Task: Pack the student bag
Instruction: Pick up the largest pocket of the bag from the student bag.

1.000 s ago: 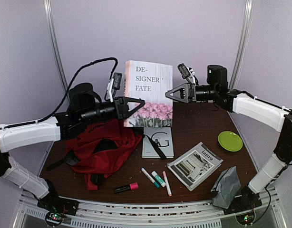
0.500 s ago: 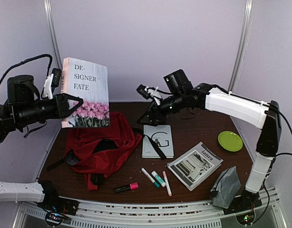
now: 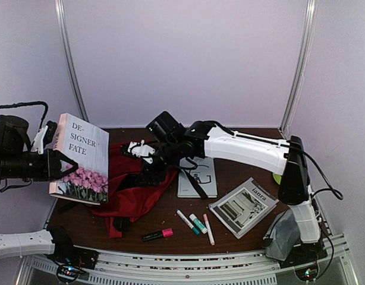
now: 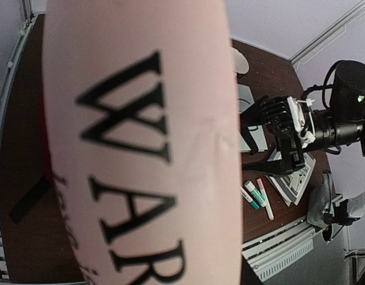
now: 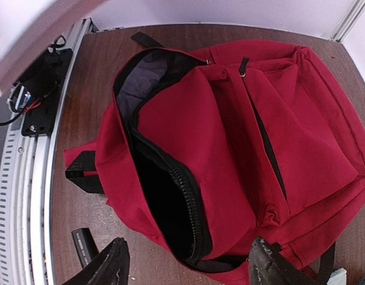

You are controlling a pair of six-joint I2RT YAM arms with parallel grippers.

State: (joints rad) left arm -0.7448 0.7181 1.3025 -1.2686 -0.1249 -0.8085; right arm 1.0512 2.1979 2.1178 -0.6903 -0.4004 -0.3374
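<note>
In the last second the left arm has carried the book (image 3: 81, 160) from the back middle of the surface (image 3: 164, 211) out to the far left, where it hangs tilted in the air. The right arm has swung across to the student bag (image 5: 230, 136), which lies slumped on the left half of the surface with its main zip gaping. It looks like a set-up for sliding the book in. The left gripper (image 3: 54, 165) is clamped on the book's edge. The right gripper (image 5: 190, 266) sits over the bag's mouth, fingers partly open, holding nothing.
</note>
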